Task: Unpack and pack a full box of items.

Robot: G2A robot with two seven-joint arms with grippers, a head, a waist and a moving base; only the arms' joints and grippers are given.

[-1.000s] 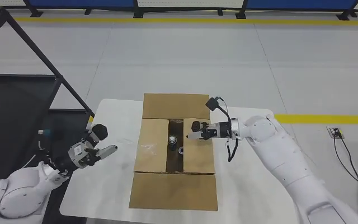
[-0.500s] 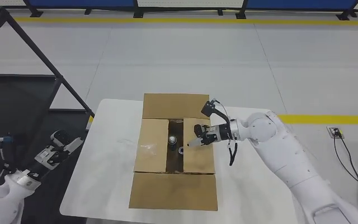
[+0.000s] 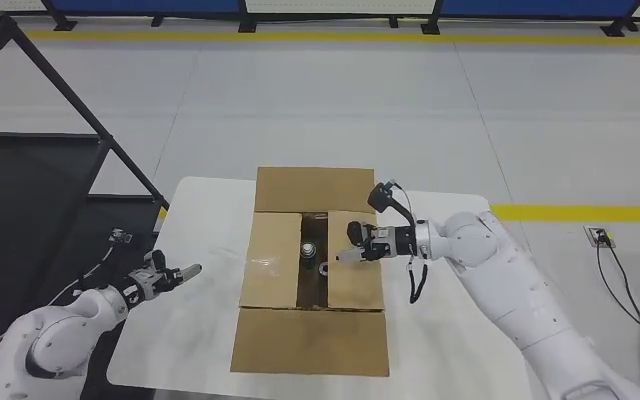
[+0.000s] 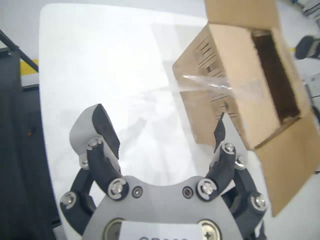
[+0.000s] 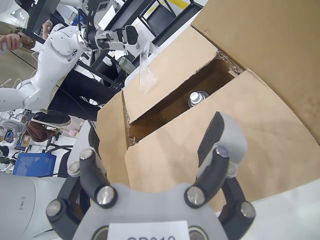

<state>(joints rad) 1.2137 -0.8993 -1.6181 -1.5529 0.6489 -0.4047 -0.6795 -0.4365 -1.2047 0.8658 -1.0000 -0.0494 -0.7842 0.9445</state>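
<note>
Pale grey glossy floor (image 3: 330, 100) with faint seam lines, lit evenly from overhead, with soft reflections. A yellow painted line (image 3: 300, 36) runs along the far edge, just below blue wall panels (image 3: 140, 6) on black feet. A second yellow floor stripe (image 3: 565, 212) is on the right, with a small white floor socket (image 3: 598, 236) just beside it. On the left, a black metal frame (image 3: 70, 100) slants over a dark mat area (image 3: 45, 180). A white rounded-corner counter (image 3: 200, 330) sits mid-scene. The right wrist view shows black metal shelving racks (image 5: 172, 11) and a blue plastic crate (image 5: 37, 162) behind.
</note>
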